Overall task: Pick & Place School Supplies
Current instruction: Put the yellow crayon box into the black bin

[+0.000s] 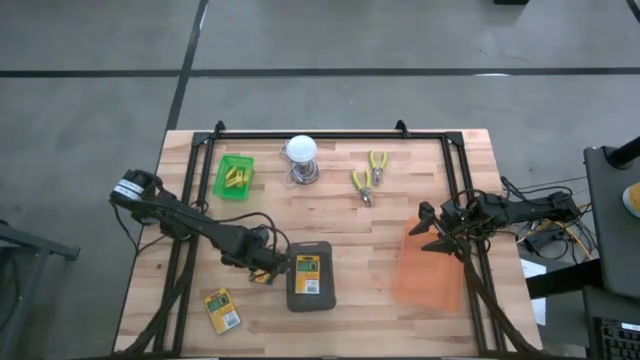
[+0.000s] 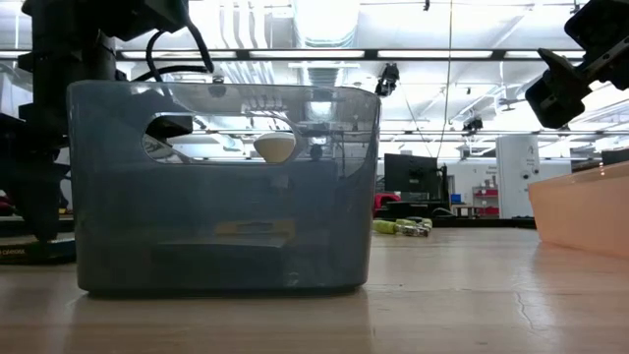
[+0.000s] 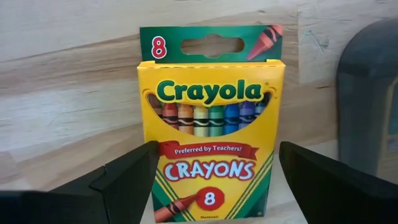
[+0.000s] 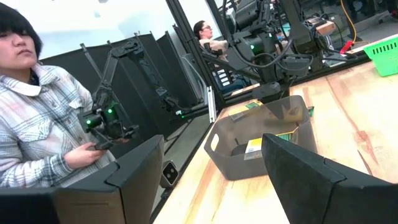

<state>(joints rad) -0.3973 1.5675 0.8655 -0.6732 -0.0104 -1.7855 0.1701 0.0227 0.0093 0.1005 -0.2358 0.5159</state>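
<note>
My left gripper [image 1: 264, 270] points down just left of the grey bin [image 1: 308, 247], shut on a green-and-yellow crayon box [image 3: 211, 124]. A second crayon box [image 1: 305, 270] lies inside the bin. A third crayon box [image 1: 222, 308] lies flat on the table near the front left. Short yellow pieces [image 1: 237, 178] sit in a green tray [image 1: 222, 186] at the far left. My right gripper [image 1: 428, 230] waits at the right, level and open, holding nothing. My left gripper has the crayon box between its two fingers, one on the left long side [image 3: 155, 168], the other on the right long side [image 3: 277, 163], about halfway down. The fingers come from above, across the box. The box lies flat on the table.
A white bulb on a metal base [image 1: 301, 155] and yellow-handled pliers [image 1: 368, 178] lie at the far middle. A translucent orange bin [image 1: 428, 270] stands front right. A black frame rail [image 1: 330, 135] runs round the table. A person sits beyond the table's left side [image 4: 31, 118].
</note>
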